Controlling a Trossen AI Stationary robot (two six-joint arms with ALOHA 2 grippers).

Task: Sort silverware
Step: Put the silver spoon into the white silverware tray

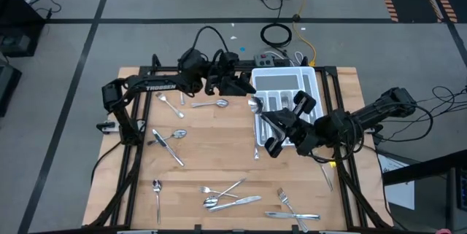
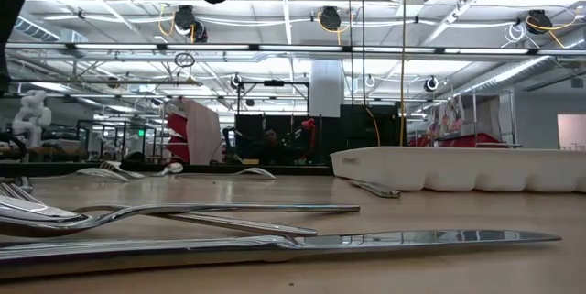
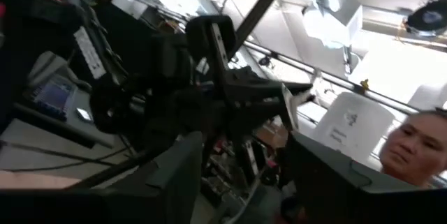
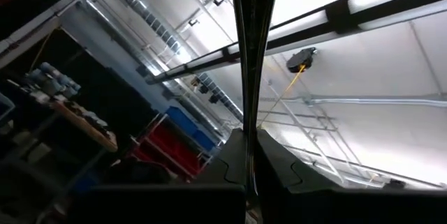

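The table (image 1: 219,157) was a pale wooden board with visible grain, framed by dark metal rails. A white plastic tray (image 1: 314,81), ribbed into long compartments, sat at the far right part of the board; several slim shiny pieces lay inside it, their kinds too small to tell.

The silverware (image 1: 232,199) lay scattered loose on the wood, all thin, polished and reflective. A spoon (image 1: 211,105) lay just beside the left arm, with another small piece near it. A knife (image 1: 168,148) lay crossed with a spoon at the left centre. A single spoon (image 1: 157,194) lay near the front left corner. A cluster of fork, spoon and knife lay at the front centre, and a fork (image 1: 286,203) with a knife lay front right. In the low view a flat knife (image 2: 366,239) lay nearest, with long handles behind it and the tray wall (image 2: 458,168) beyond.

The left gripper (image 1: 237,82) was raised at the tray's left edge, fingers (image 3: 174,175) spread apart, nothing seen between them. The right gripper (image 1: 281,128) was tilted over the tray's near left side, its jaws pressed tight on a slim upright metal strip (image 4: 246,77), a spoon.

Cables (image 1: 277,33) and a power strip lay on the grey floor beyond the table. A person showed in the left wrist view.
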